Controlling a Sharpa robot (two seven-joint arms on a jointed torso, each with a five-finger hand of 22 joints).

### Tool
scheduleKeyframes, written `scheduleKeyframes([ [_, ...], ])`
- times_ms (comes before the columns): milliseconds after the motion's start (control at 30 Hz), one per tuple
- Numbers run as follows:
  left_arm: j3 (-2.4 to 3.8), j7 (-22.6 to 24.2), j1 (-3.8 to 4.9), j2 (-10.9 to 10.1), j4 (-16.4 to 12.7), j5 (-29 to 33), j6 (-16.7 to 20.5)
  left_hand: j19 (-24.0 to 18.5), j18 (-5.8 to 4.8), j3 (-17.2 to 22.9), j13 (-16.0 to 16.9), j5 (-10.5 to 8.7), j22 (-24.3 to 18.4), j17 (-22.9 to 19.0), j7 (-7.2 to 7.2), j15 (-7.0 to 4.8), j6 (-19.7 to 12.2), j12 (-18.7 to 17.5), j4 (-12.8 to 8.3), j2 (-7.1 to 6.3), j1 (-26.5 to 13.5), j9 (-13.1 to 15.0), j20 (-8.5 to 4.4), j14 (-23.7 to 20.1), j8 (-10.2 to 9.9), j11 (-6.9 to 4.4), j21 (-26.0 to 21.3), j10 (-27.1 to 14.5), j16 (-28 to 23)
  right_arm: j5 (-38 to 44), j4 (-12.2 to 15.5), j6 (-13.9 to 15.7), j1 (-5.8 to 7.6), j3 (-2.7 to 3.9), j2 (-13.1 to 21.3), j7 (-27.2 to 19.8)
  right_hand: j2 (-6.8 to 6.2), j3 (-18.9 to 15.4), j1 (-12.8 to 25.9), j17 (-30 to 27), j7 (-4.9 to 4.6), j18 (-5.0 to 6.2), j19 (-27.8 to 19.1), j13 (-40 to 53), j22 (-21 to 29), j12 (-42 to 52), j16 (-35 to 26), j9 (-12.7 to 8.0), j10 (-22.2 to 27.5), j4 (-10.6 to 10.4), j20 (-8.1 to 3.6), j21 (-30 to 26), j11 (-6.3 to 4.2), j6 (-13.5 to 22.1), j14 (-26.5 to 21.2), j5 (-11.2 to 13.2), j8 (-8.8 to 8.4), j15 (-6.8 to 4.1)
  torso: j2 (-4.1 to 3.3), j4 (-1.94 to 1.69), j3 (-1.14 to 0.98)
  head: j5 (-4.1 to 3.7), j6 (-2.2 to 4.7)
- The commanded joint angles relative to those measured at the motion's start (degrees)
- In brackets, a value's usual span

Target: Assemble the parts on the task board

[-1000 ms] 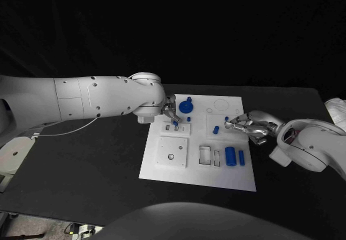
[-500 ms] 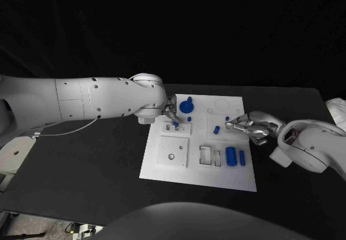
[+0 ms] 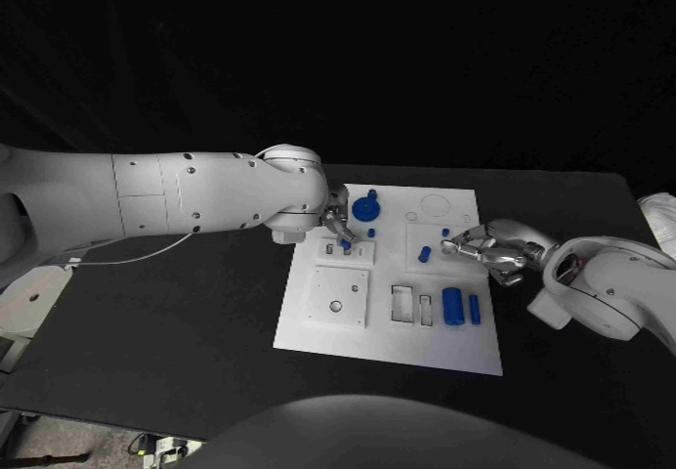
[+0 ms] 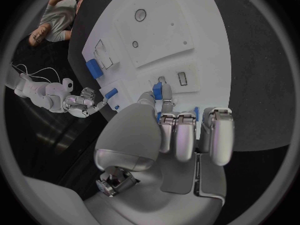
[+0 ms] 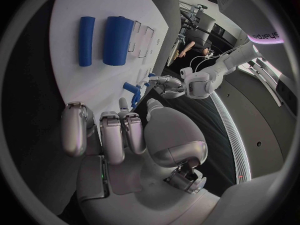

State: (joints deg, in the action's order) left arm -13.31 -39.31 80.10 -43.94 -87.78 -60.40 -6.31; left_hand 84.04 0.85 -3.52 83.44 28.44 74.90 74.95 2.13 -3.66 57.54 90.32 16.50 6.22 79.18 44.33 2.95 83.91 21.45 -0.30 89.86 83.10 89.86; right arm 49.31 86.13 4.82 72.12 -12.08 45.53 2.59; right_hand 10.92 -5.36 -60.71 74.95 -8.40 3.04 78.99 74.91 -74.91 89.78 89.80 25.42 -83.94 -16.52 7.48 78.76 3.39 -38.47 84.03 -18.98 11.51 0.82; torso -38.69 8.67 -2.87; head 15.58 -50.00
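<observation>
Pinching a small blue part, the left hand hovers (fingertips down) over the task board.

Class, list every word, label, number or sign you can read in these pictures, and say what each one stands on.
"sharpa": pale letters on a curved dark panel at the rim of the right wrist view.
Task board: no readable text, only cut-outs and holes.
Blue parts: no markings visible.
Left hand and right hand: no lettering can be made out.
</observation>
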Motion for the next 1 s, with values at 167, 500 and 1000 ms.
scheduleKeyframes([
  [167,0.01,-0.09,-0.18,0.22,-0.04,-0.05,-0.99,5.96,-0.85,0.64,6.56,-0.31,15.10,15.05,-0.22,-0.25,0.49,-0.32,0.01,-0.13,-0.56,0.17,-0.37,6.09,-0.38,-1.27,0.14,6.90,0.14,0.01,0.00,-0.37,-0.09,-0.01,-0.04,-0.38,0.52,-0.42,-0.16,15.05,-0.18,0.36,-0.37,15.09,-10.56,0.22,0.20,-0.05,-6.06,-0.06,-0.11,-0.30,0.51,-0.35,5.97,-0.28,0.37,0.22,-0.06,0.04,-0.02,-0.09,0.00],
  [500,0.01,-0.08,-0.31,0.19,0.11,0.03,-1.26,5.96,-0.85,2.34,6.56,-0.60,15.10,15.05,-0.20,-0.22,0.60,-0.32,-0.05,-0.75,-1.31,0.58,-0.33,6.09,-0.67,-1.25,0.14,6.90,0.14,0.01,-0.03,-0.40,-0.13,-0.01,-0.02,-0.37,0.52,-0.42,-0.16,15.05,-0.18,0.36,-0.37,15.09,-10.56,0.22,0.20,-0.05,-6.06,-0.06,-0.11,-0.30,0.51,-0.35,5.97,-0.28,0.37,0.22,-0.03,0.01,-0.04,0.02,0.00],
  [1000,0.01,-0.05,-0.35,0.33,0.32,0.20,-1.52,5.83,-0.81,4.74,6.56,-0.89,14.99,15.05,-0.10,-0.13,0.59,-0.32,-0.05,-1.58,-2.74,1.14,-0.25,6.09,-1.17,-1.15,0.04,6.90,0.14,0.01,-0.07,-0.62,-0.22,-0.02,-0.02,-0.26,0.54,-0.49,-0.19,15.05,-0.21,0.40,-0.49,15.09,-10.51,0.22,0.20,-0.10,-6.06,-0.04,-0.08,-0.42,0.55,-0.39,5.97,-0.32,0.39,0.25,-0.01,0.04,-0.06,0.05,0.00],
])
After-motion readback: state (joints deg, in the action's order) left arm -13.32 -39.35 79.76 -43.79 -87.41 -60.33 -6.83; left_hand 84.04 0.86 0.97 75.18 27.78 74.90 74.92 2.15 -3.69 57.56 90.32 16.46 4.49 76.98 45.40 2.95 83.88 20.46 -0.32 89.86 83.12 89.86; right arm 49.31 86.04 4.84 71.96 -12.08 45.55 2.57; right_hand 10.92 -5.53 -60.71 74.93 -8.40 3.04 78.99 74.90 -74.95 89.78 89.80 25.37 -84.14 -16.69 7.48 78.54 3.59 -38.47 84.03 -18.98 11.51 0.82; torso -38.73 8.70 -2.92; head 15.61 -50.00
